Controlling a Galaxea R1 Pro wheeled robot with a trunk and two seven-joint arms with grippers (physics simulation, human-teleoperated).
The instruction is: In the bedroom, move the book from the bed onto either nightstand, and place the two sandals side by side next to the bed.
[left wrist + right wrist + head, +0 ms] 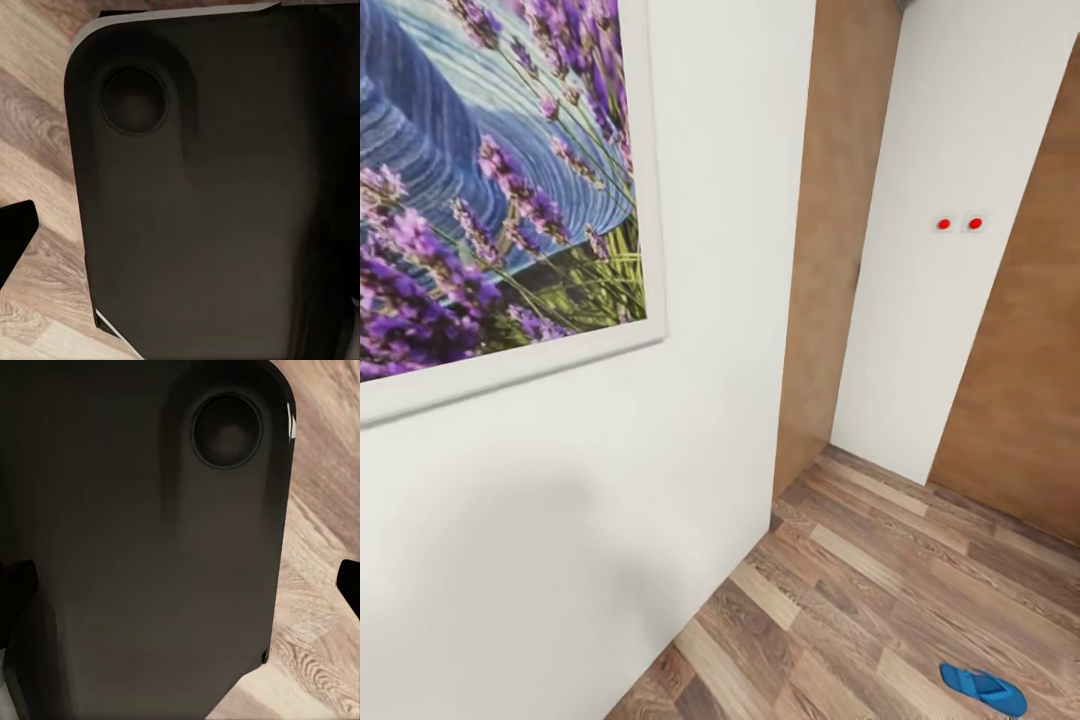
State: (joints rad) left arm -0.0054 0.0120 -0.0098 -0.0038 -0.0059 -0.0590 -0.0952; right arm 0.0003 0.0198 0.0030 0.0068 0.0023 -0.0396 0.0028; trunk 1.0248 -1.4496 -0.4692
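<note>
One blue sandal (982,689) (flat) on wood-plank floor (880,610) beside white wall (560,540).

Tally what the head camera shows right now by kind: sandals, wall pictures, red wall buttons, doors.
Sandals: 1, a blue sandal on the wood floor
Wall pictures: 1, the lavender picture
Red buttons: 2
Brown doors: 2
Total: 6

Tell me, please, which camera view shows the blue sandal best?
The head view shows it best: one blue sandal lies on the wood floor near the lower right corner, away from the white wall. Both wrist views show a dark robot panel and floor planks instead.
</note>
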